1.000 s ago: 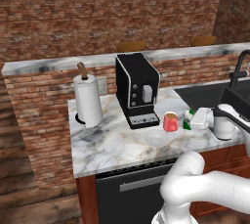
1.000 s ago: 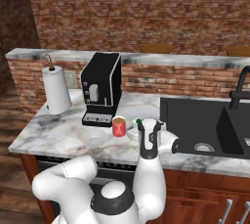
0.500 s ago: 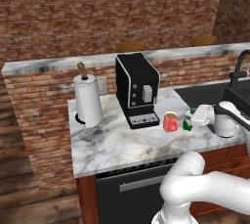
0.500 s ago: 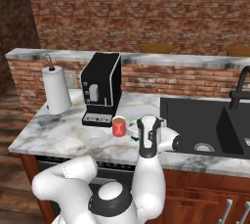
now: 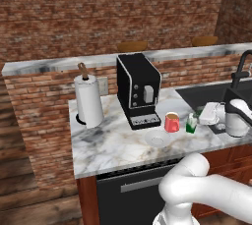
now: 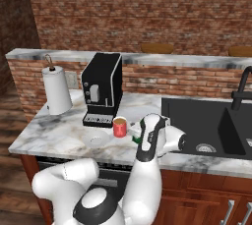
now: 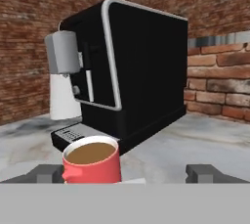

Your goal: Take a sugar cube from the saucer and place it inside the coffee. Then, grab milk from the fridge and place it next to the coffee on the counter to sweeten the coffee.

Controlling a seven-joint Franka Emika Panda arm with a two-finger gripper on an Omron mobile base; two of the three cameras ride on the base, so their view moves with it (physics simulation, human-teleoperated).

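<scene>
Standing on the desk [image 5: 113, 145], the coffee [image 5: 172, 122] was seen just beside the milk [image 5: 191, 123], with the saucer [image 5: 157, 139] near in front. The end effector [image 7: 124, 174] was spread wide behind the mug, nothing held between its fingertips [image 7: 204, 173].

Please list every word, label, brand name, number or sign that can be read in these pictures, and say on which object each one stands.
There is no readable text.
Coffee machine: its front carries buttons and a grey panel, without legible lettering.
Milk carton: it has green markings, too small and blurred to read.
Red mug: plain, no print.
Paper towel roll: plain white.
</scene>
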